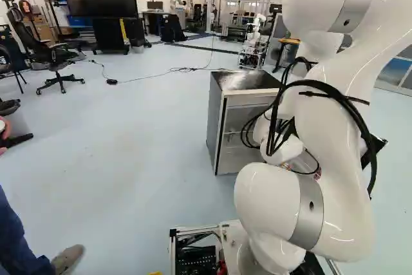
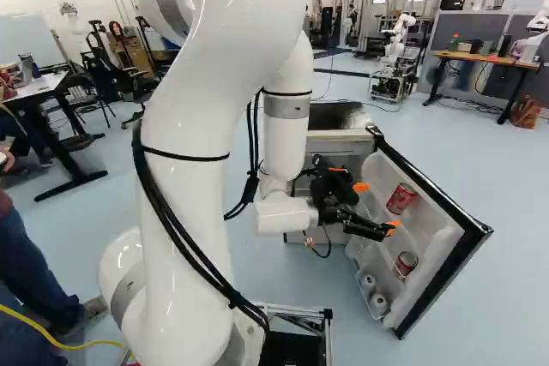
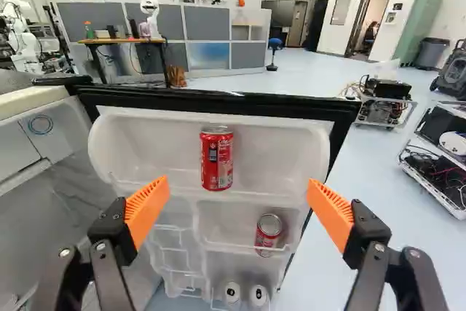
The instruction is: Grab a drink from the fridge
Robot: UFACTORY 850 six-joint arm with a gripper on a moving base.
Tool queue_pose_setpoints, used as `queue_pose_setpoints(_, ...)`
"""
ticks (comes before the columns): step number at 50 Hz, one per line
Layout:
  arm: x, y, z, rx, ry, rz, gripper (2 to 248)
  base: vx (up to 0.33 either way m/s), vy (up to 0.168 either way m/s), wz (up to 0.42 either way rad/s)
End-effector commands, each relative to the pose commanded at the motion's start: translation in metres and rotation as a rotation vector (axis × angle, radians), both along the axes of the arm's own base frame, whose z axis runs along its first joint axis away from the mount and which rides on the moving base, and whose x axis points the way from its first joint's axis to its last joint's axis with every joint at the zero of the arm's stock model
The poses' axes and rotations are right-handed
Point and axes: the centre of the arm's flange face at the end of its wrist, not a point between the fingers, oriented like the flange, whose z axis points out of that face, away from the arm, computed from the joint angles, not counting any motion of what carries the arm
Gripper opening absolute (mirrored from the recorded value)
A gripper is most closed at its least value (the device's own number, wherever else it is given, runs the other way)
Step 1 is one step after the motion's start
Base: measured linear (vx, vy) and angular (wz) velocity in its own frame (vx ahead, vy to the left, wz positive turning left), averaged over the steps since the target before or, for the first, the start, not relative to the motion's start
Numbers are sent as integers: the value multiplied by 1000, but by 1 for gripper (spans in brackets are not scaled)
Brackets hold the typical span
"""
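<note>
In the right base view my gripper [image 2: 376, 207] reaches to the inner side of the fridge door [image 2: 453, 233], which stands swung out from the fridge [image 2: 337, 117]. The wrist view has the gripper [image 3: 237, 196] open, its orange pads [image 3: 147, 210] wide apart. A red can [image 3: 217, 158] stands upright in the upper door shelf, ahead of the gap between the fingers and touched by neither. Another red can [image 3: 269, 232] is in the shelf below. Two pale can tops [image 3: 231, 293] show at the door's bottom. The arm mostly hides the gripper in the left base view.
The fridge interior [image 3: 44, 202] lies beside one finger. Floor equipment [image 3: 386, 100] stands beyond the door's free edge. Farther off are a wooden table [image 2: 489, 59], partitions and another robot [image 2: 396, 40]. A person's leg and shoe [image 1: 67, 259] are close beside the base.
</note>
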Motion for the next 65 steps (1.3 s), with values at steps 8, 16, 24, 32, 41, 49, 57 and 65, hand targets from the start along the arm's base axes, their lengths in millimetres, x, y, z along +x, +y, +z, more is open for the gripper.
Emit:
queue_pose_setpoints(8, 9, -2, -4, 19, 3, 4, 247, 0, 0, 0)
queue_pose_setpoints(16, 19, -9, -8, 39, 2, -1, 247, 0, 0, 0)
queue_pose_setpoints(24, 31, -19, -13, 57, 0, -11, 247, 0, 0, 0)
queue_pose_setpoints(32, 43, -30, -19, 74, -5, -24, 247, 0, 0, 0)
queue_pose_setpoints(41, 57, -45, -25, 93, -12, -39, 247, 0, 0, 0)
queue_pose_setpoints(49, 66, -58, -30, 110, -18, -57, 247, 0, 0, 0)
queue_pose_setpoints(57, 71, -73, -35, 128, -22, -79, 247, 0, 0, 0)
queue_pose_setpoints(65, 75, -86, -38, 136, -29, -100, 247, 0, 0, 0)
